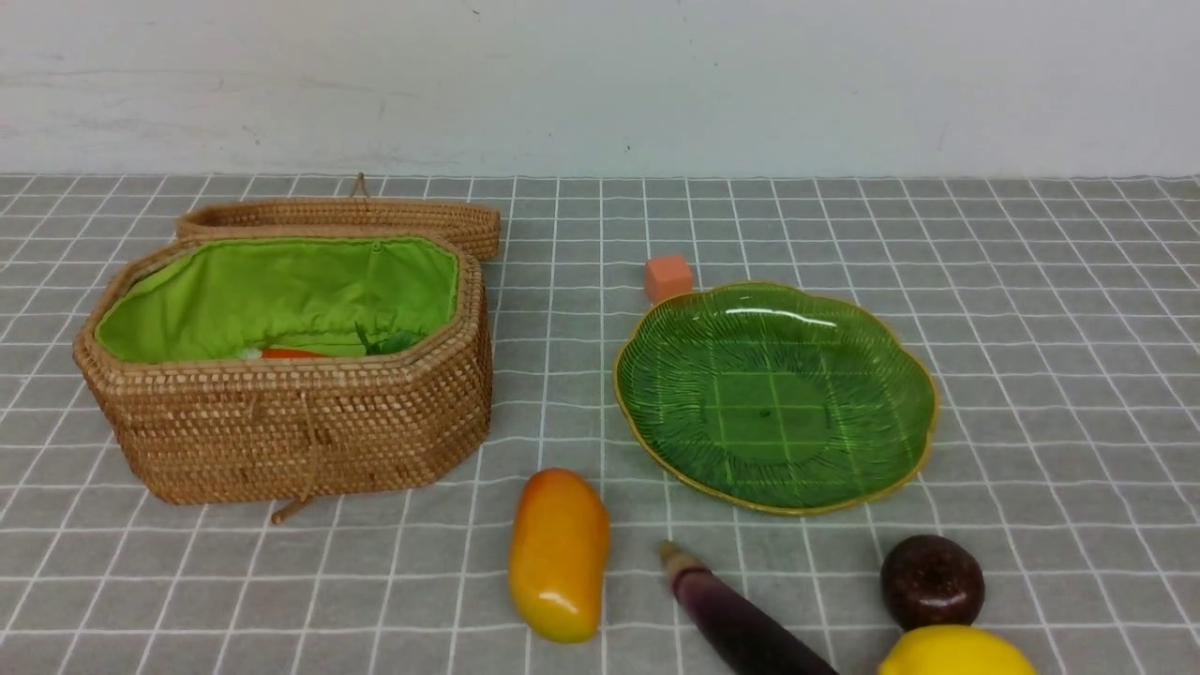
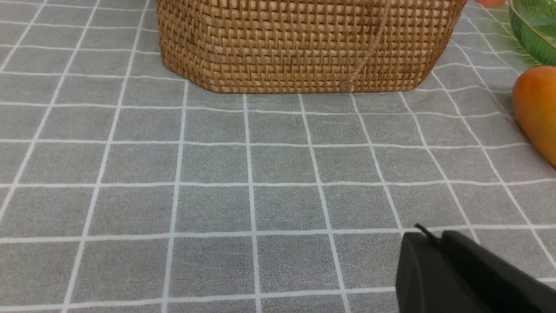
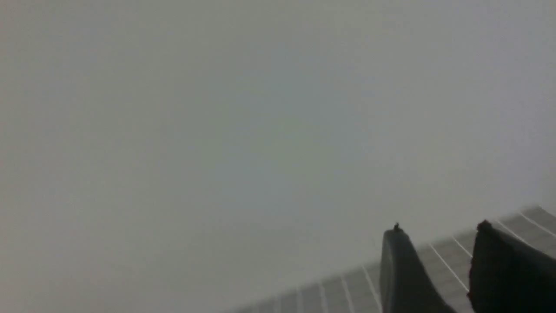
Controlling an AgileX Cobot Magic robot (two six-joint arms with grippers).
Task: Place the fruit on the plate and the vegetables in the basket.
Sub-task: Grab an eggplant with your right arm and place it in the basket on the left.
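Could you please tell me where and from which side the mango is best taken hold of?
Grip the mango across its middle, coming straight down from above. It lies flat with its long axis running roughly away from the robot, so closing on its left and right flanks spans the narrow width; both sides look free, the eggplant lying apart.

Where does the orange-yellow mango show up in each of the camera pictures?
Front view: the mango lies low in the middle, off the basket's near right corner.
Left wrist view: the mango is cut off at the picture's edge, past the basket.
Right wrist view: not in it.
Shared landmark: the woven basket, beside the mango in both.
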